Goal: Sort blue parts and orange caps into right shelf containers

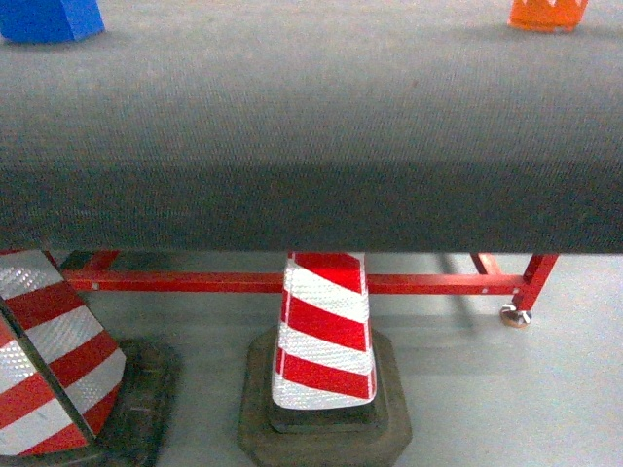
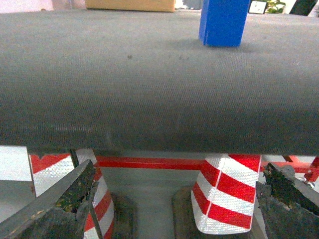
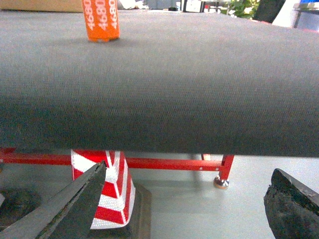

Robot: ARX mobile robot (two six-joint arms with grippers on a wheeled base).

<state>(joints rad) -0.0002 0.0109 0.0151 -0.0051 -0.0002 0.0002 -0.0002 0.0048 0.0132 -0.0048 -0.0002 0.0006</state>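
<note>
**A:** Grey felt-looking table (image 1: pixel 311 126) fills pretty much every view, with a red frame (image 1: pixel 292 282) under it and red-and-white striped cones (image 1: pixel 326 331) on the floor below.

**B:** Yep. Biggest task thing is the blue part (image 2: pixel 223 22), a boxy block standing upright on the near half of the table, top cut off in the left wrist view. In the head view it's in the top left corner (image 1: pixel 49 19).

**A:** And the orange cap (image 3: pixel 101 20)?

**B:** Smaller, standing upright too, long axis vertical, with white digits running up its side. Far right in the head view (image 1: pixel 548 14).

**A:** Claws?

**B:** Left claw (image 2: pixel 174 199) is spread wide, below the table's near edge, blue block well ahead of it and slightly right. Right claw (image 3: pixel 184 204) is wide apart too, holding nothing, with the cap well ahead and left.
</note>
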